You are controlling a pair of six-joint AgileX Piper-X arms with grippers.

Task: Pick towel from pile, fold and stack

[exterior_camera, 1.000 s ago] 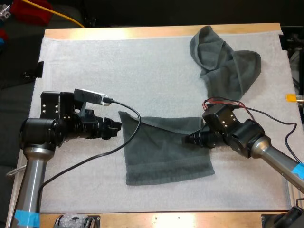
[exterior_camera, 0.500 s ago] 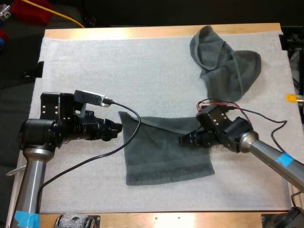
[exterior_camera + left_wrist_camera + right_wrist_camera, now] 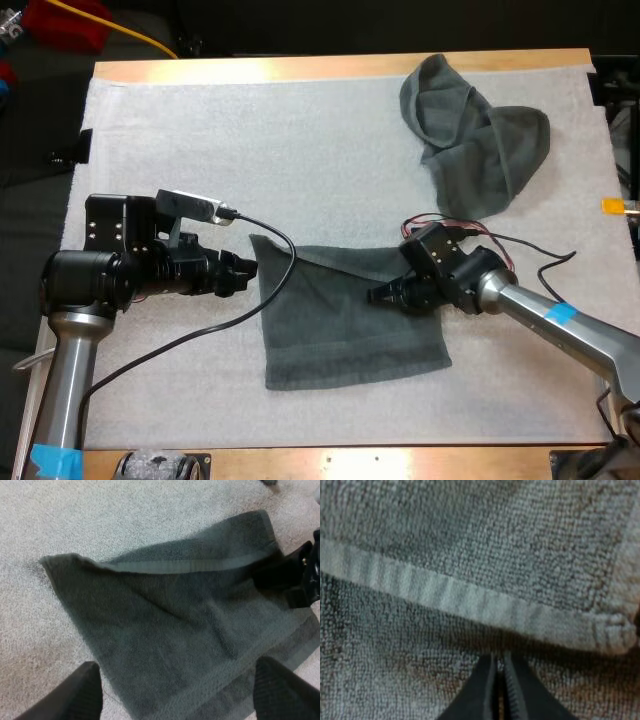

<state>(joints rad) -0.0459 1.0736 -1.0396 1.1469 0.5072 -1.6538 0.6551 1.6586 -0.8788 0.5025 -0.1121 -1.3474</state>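
A dark grey-green towel (image 3: 340,320) lies spread flat on the white mat (image 3: 250,150), its far edge turned over in a narrow fold. My left gripper (image 3: 248,272) hovers at the towel's left edge, open, with both fingers (image 3: 80,690) wide apart. My right gripper (image 3: 375,294) rests low on the towel's right half, its fingers pressed together just short of a pale hem (image 3: 470,600); I see no cloth between them. A second towel (image 3: 470,140) lies crumpled at the far right of the mat.
The wooden table edge (image 3: 330,66) runs along the far side and the near side. Bare mat stretches across the far left and middle. My right gripper (image 3: 295,580) appears small at the spread towel's far corner in the left wrist view.
My right gripper has come down onto the spread towel. The towel's outline and my left arm have stayed as they were.
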